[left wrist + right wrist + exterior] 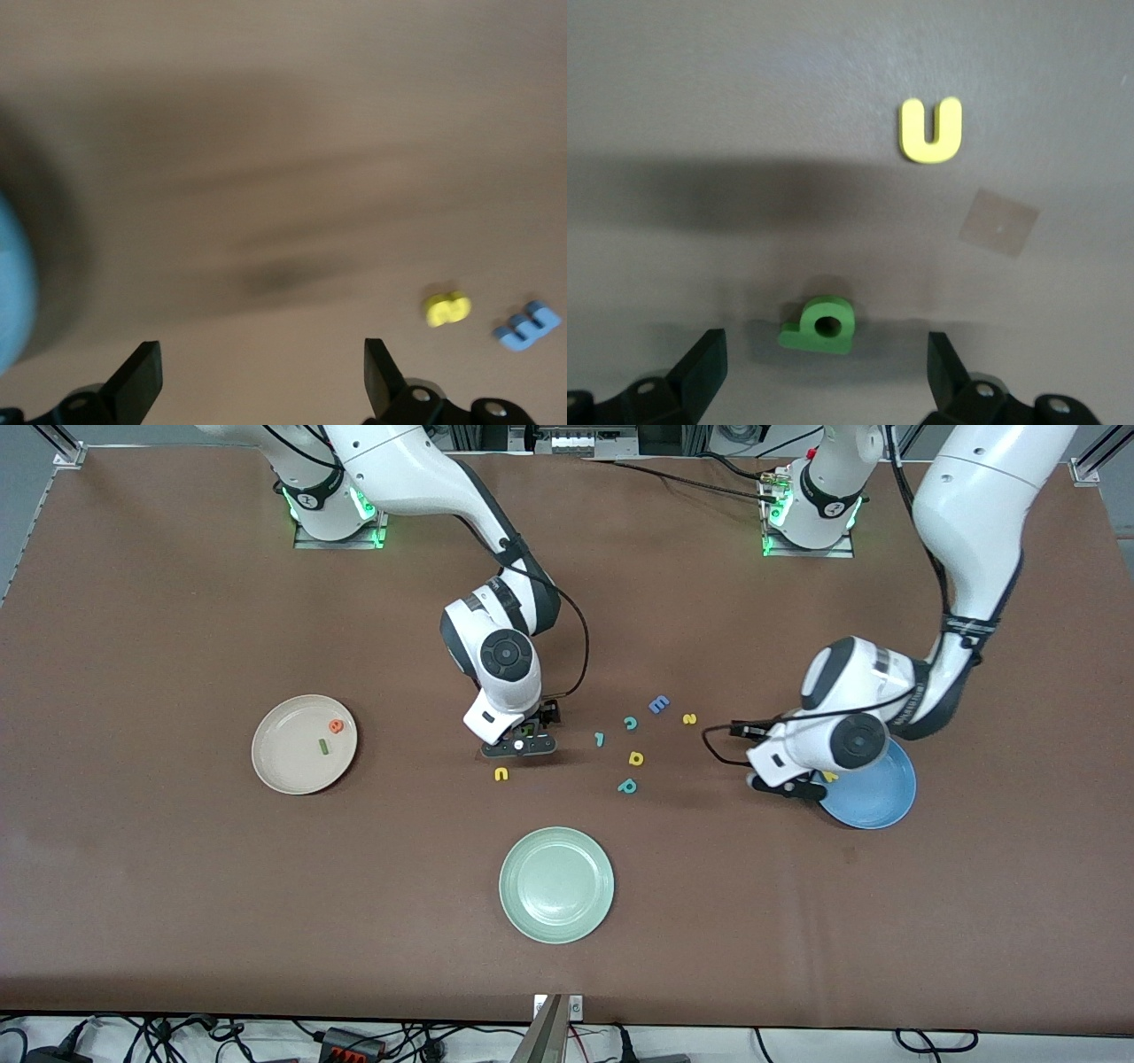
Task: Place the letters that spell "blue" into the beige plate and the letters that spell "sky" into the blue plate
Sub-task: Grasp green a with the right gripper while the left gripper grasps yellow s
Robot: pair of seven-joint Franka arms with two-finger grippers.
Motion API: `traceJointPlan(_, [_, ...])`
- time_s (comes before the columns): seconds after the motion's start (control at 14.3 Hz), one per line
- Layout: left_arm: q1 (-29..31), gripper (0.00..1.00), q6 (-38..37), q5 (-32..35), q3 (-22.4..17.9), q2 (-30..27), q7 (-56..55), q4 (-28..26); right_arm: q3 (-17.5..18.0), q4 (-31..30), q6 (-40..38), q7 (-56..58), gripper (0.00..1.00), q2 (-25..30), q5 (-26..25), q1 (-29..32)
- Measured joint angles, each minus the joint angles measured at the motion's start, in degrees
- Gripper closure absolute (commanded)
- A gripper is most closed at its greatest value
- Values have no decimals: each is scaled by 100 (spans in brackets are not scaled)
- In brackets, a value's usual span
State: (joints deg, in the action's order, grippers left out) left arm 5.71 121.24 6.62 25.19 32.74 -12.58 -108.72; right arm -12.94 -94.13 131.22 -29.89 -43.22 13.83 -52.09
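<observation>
Brown table [177, 921] and the items resting directly on it. Beige plate [276, 766] toward the right arm's end; blue plate [877, 802] toward the left arm's end; pale green plate [556, 884] nearest the front camera. Loose foam letters lie between the beige and blue plates: green b [821, 325], yellow u [501, 774], teal y [600, 739], teal c [630, 723], blue E [658, 705], yellow s [689, 718], a round-bowled yellow letter [636, 758], teal p [627, 786].

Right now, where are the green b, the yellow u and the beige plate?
green b [819, 324], right wrist view, on its round bowl.
yellow u [930, 130], right wrist view, on its curved base.
beige plate [282, 763], front view, on bare floor.
</observation>
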Motion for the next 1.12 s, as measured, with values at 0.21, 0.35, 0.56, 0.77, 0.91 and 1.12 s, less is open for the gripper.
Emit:
traceJointPlan(0.21, [-330, 0, 921, 0, 16, 1, -494, -590, -11, 49, 0, -168, 17, -40, 209, 1])
traceJointPlan(0.35, [-504, 10, 1124, 0, 28, -5, -844, -763, -12, 56, 0, -194, 23, -60, 215, 1])
traceJointPlan(0.56, [-721, 46, 1155, 0, 36, -52, -1122, -774, -17, 56, 0, -199, 36, -71, 215, 5])
traceJointPlan(0.77, [-751, 51, 1163, 252, 36, -77, -1149, -774, -24, 95, -1, -199, 59, -74, 216, 6])
traceJointPlan(0.91, [-757, 51, 1185, 346, 37, -80, -1156, -773, -27, 133, 0, -199, 71, -74, 217, 6])
traceJointPlan(1.12, [-815, 51, 1221, 357, 43, -82, -1156, -754, -37, 159, 0, -199, 78, -81, 218, 15])
